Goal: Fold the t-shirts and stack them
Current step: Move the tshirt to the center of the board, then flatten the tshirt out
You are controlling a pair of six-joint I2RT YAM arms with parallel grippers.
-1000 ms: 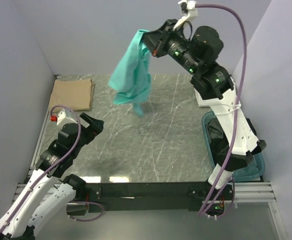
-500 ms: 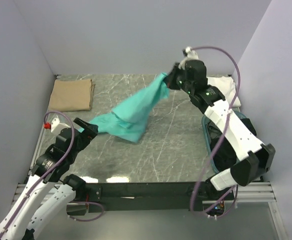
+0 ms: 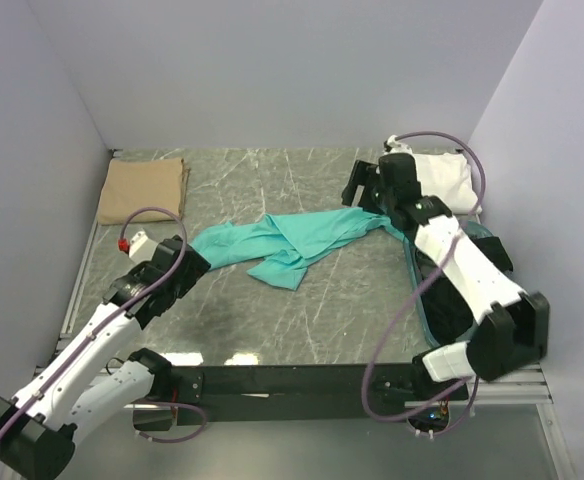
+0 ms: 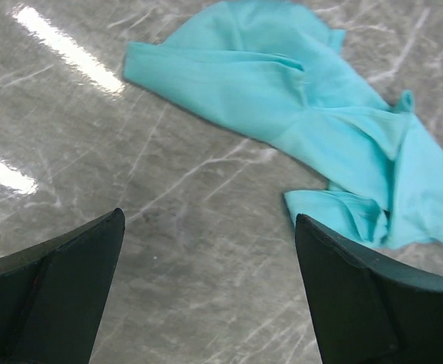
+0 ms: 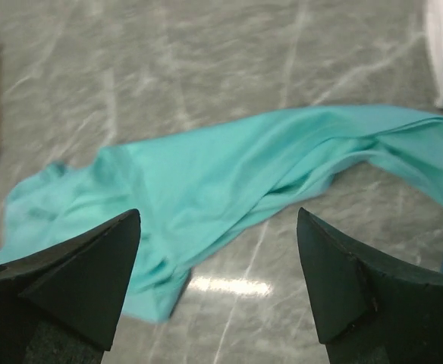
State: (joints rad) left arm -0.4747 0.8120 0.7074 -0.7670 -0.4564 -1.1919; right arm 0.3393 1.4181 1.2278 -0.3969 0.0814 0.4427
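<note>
The grey marbled table (image 3: 312,310) carries everything. The right arm reaches from 5 o'clock up to 2 o'clock, its tool (image 5: 218,216) spread wide and aimed back over the teal t-shirt (image 3: 292,238). The left arm stretches low from 7 o'clock, its tool (image 4: 210,220) also spread, near the shirt's 9 o'clock end. The shirt lies crumpled across the table's middle. A folded tan t-shirt (image 3: 144,190) sits at 10 o'clock.

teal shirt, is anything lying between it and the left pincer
Nothing visible does. The left pincer is open above the bare marble table. The teal t-shirt lies crumpled ahead of it, with only tabletop between them in the left wrist view.
</note>
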